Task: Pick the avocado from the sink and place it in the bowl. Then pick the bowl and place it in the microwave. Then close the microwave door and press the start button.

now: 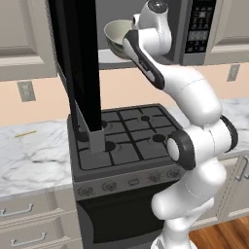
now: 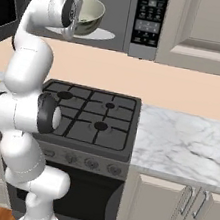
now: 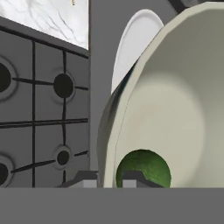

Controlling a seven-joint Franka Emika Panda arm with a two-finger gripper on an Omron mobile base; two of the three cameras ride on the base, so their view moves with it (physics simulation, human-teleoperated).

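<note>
Claw: claw [image 3: 109, 178] pinches the bowl [image 3: 175, 109] rim, one tip inside, one outside.
Bowl: held above the turntable [image 2: 94, 34], at the microwave [image 2: 147, 22] mouth.
Avocado: avocado [image 3: 143, 168] inside bowl, just beside the inner tip; looks round, long axis unclear.
Advice: lower level onto turntable, then release.

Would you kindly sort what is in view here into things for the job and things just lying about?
For the job: bowl, avocado in it, microwave, its open door, turntable, gripper on the bowl's rim.

Just about: stove, counter, wall outlet.
</note>
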